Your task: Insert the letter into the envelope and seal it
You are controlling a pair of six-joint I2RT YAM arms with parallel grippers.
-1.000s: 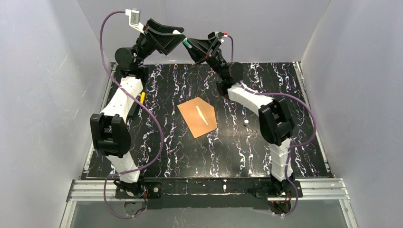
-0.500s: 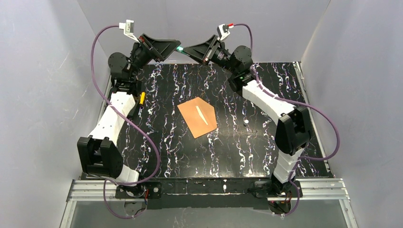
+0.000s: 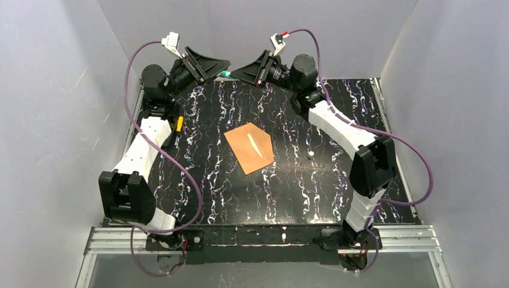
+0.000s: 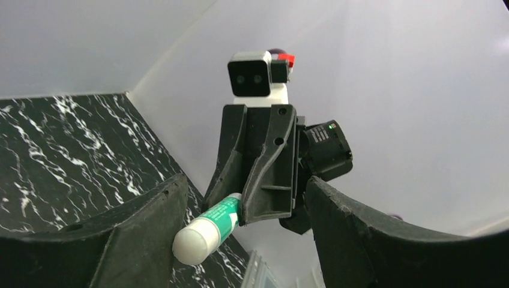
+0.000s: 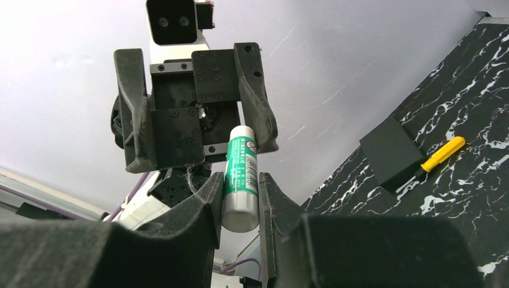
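1. Envelope [image 3: 249, 148] lies flat at the middle of the black, white-veined surface [image 3: 300, 180]; grey walls [image 3: 462, 90] enclose it.
2. Right pincer [image 5: 240, 187] clamps a green glue stick [image 5: 240, 168] above the far edge.
3. Left pincer [image 3: 223, 65] gapes, facing its cap.

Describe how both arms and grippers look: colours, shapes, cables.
The left arm and right arm have white shells and black joints; a purple cable loops along each. The left gripper and right gripper are black with broad wedge-shaped fingers. Each wrist carries a white camera box; the right one has a red plug.
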